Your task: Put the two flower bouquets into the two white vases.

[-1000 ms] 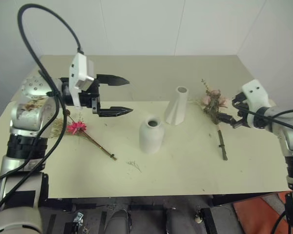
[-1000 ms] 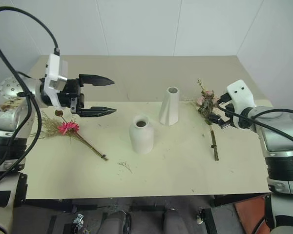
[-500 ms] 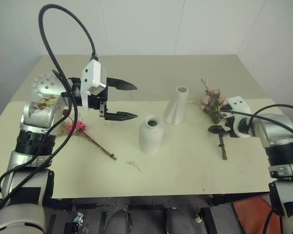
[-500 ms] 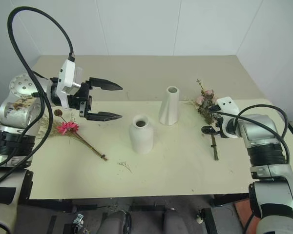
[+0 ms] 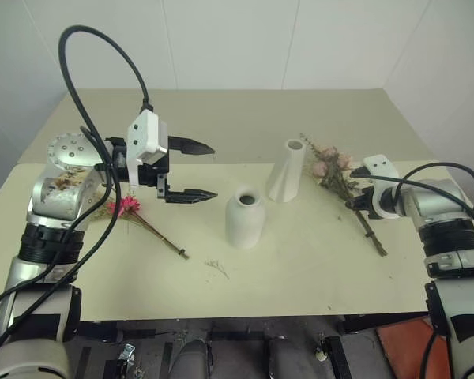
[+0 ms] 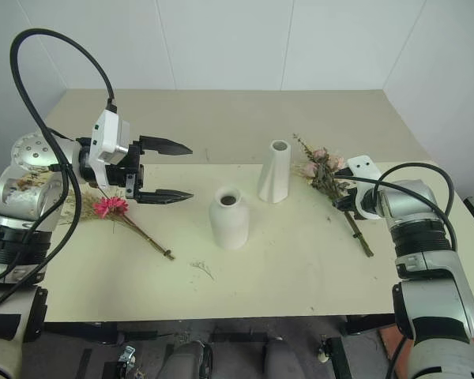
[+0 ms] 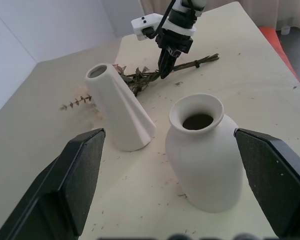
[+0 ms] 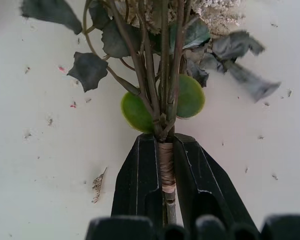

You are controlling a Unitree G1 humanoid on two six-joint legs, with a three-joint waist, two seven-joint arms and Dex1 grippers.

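Observation:
The pale pink rose bouquet (image 5: 330, 168) lies on the table to the right of the tall cone vase (image 5: 287, 170). My right gripper (image 5: 355, 204) is shut on its wrapped stem (image 8: 165, 165), just below the leaves, and the stem end (image 5: 375, 241) trails toward the table's right front. The shorter rounded vase (image 5: 244, 218) stands upright in front of the cone vase, with its round mouth (image 7: 197, 120) showing. At the left lies the dried tan bouquet with a magenta flower (image 5: 126, 207). My left gripper (image 5: 213, 170) hovers open above the table between that bouquet and the vases, pointing right.
A loose dry sprig (image 5: 217, 268) lies near the table's front edge (image 5: 245, 317). A leafy tip of the rose bouquet rests behind the cone vase. A black cable (image 5: 87, 71) loops over my left arm. An orange object (image 5: 403, 339) is on the floor at lower right.
My right gripper came down and shut on the rose bouquet's stem. The bouquet has turned, its flowers swinging toward the cone vase and its stem end swinging right. My left gripper stays open.

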